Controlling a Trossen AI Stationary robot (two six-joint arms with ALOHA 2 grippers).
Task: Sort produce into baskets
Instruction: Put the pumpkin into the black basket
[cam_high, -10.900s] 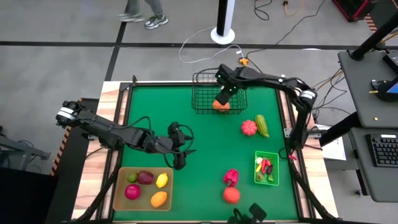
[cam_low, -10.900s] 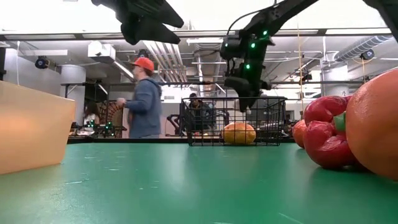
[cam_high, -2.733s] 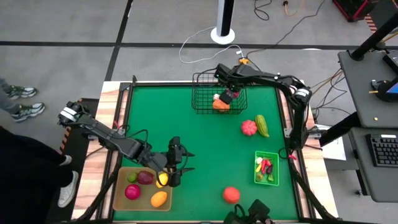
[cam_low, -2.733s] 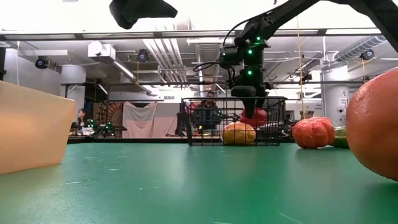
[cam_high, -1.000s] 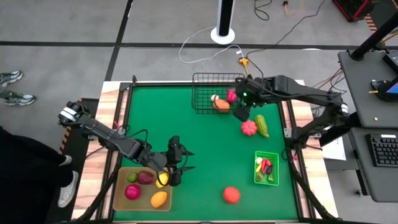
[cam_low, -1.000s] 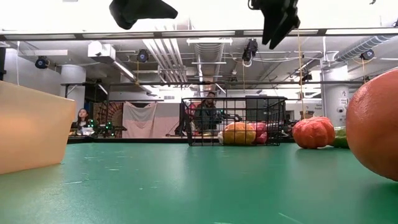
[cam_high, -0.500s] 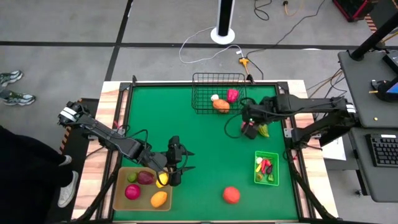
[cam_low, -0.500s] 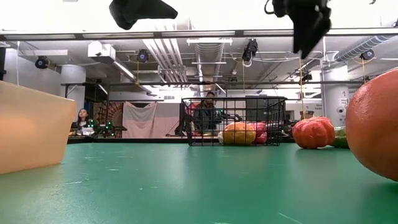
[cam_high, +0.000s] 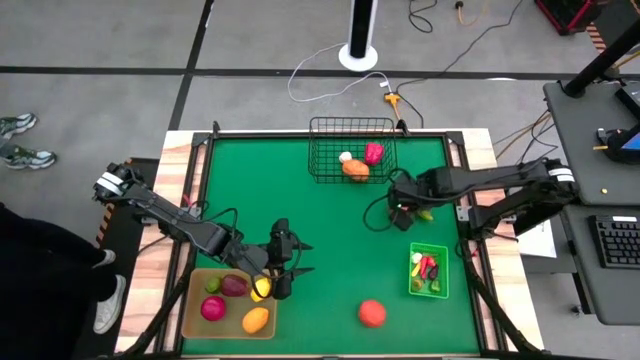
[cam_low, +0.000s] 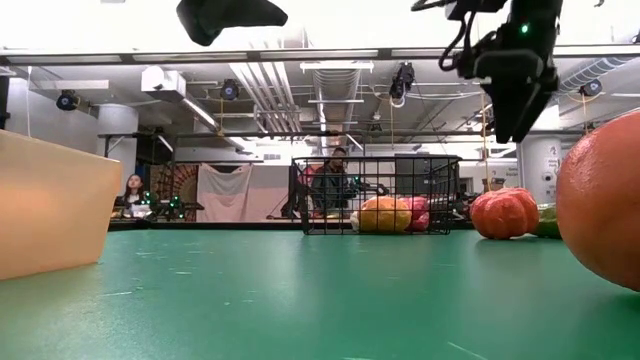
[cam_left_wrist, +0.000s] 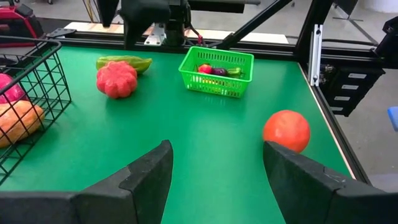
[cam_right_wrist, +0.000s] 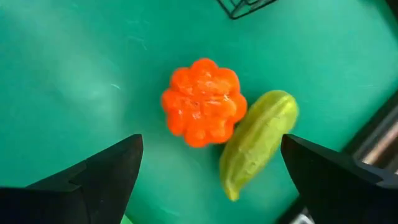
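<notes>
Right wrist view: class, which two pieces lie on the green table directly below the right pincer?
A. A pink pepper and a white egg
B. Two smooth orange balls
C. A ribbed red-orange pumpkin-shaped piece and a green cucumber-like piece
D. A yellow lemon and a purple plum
C: between the open right pincer fingers, the ribbed red-orange piece lies beside the green cucumber-like piece.
</notes>
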